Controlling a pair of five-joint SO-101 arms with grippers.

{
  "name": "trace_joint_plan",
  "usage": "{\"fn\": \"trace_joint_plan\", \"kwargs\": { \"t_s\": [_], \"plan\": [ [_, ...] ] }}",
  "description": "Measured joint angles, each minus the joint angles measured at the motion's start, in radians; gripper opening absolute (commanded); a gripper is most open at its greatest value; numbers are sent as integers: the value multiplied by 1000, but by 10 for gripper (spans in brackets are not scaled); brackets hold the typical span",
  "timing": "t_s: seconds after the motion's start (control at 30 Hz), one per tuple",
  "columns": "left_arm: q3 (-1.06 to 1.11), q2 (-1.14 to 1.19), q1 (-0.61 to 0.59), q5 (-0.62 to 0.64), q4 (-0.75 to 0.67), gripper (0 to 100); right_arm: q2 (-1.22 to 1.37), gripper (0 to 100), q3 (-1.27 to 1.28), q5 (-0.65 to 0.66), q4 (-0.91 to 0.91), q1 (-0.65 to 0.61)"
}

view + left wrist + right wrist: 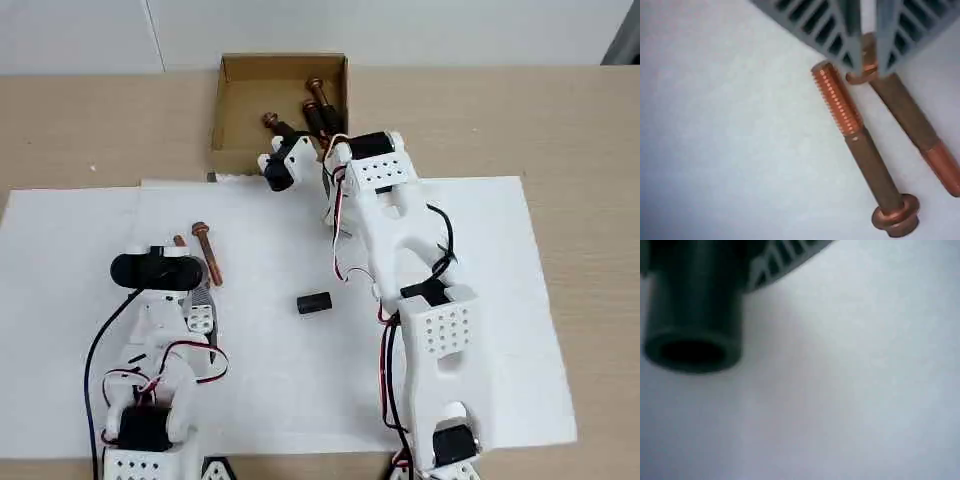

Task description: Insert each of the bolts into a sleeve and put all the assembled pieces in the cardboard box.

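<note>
The right arm stretches up the wooden counter [560, 130], and its gripper [283, 165] sits just in front of the open cardboard box [232, 100], over the far edge of the white paper sheet [480, 230]. It is clamped on a short black cylindrical sleeve [692, 315], whose hollow end shows in the right wrist view with white paper beneath it.

Inside the box lie several copper-coloured bolts already pushed into black sleeves [312, 105].

The left arm is down at the near left of the sheet. Its gripper [868, 62] is right at the flanged head of one loose copper-coloured bolt [910, 120]. I cannot tell whether it grips that bolt or merely stands over it.

A second loose copper bolt [860, 150] lies just beside the first, pointing the opposite way, with its threaded end near the gripper and its flanged head farther off. It lies free on the paper [206, 255].

A spare black sleeve [314, 302] lies on its side on the paper between the two arms, well apart from both bolts.
</note>
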Motion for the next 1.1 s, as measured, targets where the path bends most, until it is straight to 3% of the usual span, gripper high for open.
{"fn": "trace_joint_plan", "kwargs": {
  "t_s": [0.5,0.63,0.93,1.1],
  "plan": [
    [0,0,0,0,0,8,-370,3,9,-393,253,-3],
    [-34,0,0,-2,74,10,-483,3,58,-488,259,25],
    [-229,9,-97,-92,176,9,-789,3,491,-519,259,95],
    [-394,222,-107,-98,204,9,-924,4,687,-519,259,181]
  ]
}}
